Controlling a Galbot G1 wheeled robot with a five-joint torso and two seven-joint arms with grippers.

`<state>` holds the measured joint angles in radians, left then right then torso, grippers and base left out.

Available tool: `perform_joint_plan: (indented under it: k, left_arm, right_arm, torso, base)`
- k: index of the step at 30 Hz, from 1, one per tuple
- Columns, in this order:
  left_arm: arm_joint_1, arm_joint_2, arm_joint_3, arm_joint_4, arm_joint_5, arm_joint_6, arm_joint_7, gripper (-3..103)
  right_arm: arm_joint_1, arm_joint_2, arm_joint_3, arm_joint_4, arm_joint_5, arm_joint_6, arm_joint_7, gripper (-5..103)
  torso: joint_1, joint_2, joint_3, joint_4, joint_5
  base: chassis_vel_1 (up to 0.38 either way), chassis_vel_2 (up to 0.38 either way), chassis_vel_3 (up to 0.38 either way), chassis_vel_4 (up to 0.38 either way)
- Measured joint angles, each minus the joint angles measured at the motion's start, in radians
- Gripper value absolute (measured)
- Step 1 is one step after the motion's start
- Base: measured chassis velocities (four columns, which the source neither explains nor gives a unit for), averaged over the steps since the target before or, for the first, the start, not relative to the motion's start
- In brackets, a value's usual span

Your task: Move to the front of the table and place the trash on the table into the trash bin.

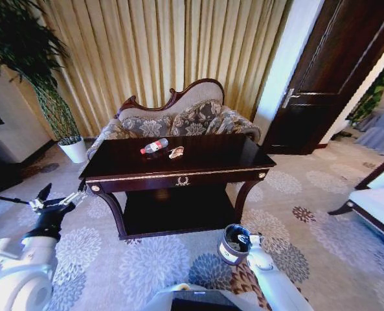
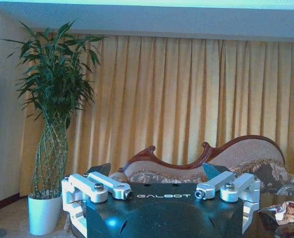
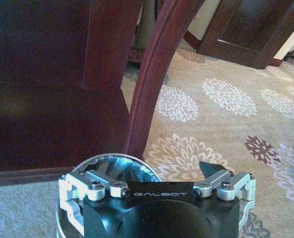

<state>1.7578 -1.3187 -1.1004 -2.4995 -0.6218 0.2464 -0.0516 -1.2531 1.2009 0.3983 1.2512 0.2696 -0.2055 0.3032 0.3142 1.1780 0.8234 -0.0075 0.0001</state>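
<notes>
Approach step: right gripper (image 1: 243, 238), jaws spread, apparently empty, directly above trash bin (image 1: 230, 247); left gripper (image 1: 54, 197) open. Next: grasp bottle (image 1: 154, 146).

We see glossy white shells on both arms, rounded like tubes, with a black wrist section behind the left pincer (image 1: 54, 199). The right pincer (image 1: 248, 241) ends a white forearm. Up close each pincer has a black body with "GALBOT" printed in white, silver-white metal linkages with dark round screws, and dark pointed fingertips (image 2: 100, 169).
</notes>
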Motion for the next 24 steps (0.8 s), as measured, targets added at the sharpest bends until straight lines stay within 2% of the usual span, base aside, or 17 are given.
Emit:
perform_joint_plan:
  k: [3, 7, 8, 12, 13, 14, 18, 24]
  left_arm:
    - [-0.002, 0.001, 0.0, 0.0, -0.001, 0.0, 0.0, 100]
    - [-0.005, 0.002, 0.002, 0.0, -0.005, 0.002, -0.001, 100]
    - [-0.005, 0.002, 0.002, 0.0, -0.005, 0.002, -0.001, 100]
    - [-0.005, 0.0, 0.007, 0.001, -0.015, 0.003, -0.001, 100]
    - [-0.005, 0.0, 0.007, 0.001, -0.015, 0.003, -0.001, 100]
    - [-0.005, -0.001, 0.01, 0.002, -0.016, 0.003, -0.001, 100]
    - [-0.006, -0.001, 0.014, 0.003, -0.018, 0.003, -0.001, 100]
    - [-0.005, 0.0, 0.013, 0.003, -0.022, 0.005, -0.001, 100]
  right_arm:
    - [-0.022, -0.013, 0.003, 0.062, 0.05, -0.001, -0.008, 100]
    - [-0.081, -0.052, 0.032, 0.3, 0.166, 0.002, -0.059, 100]
    - [-0.081, -0.052, 0.032, 0.3, 0.166, 0.002, -0.059, 100]
    - [-0.151, -0.097, 0.068, 0.576, 0.2, 0.009, -0.074, 100]
    - [-0.151, -0.097, 0.068, 0.576, 0.2, 0.009, -0.074, 100]
    - [-0.17, -0.106, 0.074, 0.657, 0.202, 0.006, -0.073, 100]
    - [-0.225, -0.13, 0.076, 0.89, 0.233, -0.031, -0.051, 100]
    - [-0.258, -0.148, 0.073, 1.069, 0.272, -0.058, -0.018, 100]
  torso:
    - [0.0, 0.0, 0.0, -0.0001, 0.0]
    - [0.0, 0.0, 0.0, 0.0002, -0.0001]
    - [0.0, 0.0, 0.0, 0.0002, -0.0001]
    - [0.0, 0.0, 0.0, -0.0001, -0.0003]
    - [0.0, 0.0, 0.0, -0.0001, -0.0003]
    - [0.0, 0.0, 0.0, 0.0, -0.0002]
    - [0.0, 0.0, 0.0, 0.0, -0.0003]
    - [0.0, 0.0, 0.0, -0.0001, -0.0001]
  base:
    - [0.0, 0.0, 0.0, 0.0]
    - [0.0, 0.0, 0.0, 0.0]
    - [0.0, 0.0, 0.0, 0.0]
    - [0.0, 0.0, 0.0, 0.0]
    - [0.0, 0.0, 0.0, 0.0]
    - [0.0, 0.0, 0.0, 0.0]
    - [0.0, 0.0, 0.0, 0.0]
    - [0.0, 0.0, 0.0, 0.0]
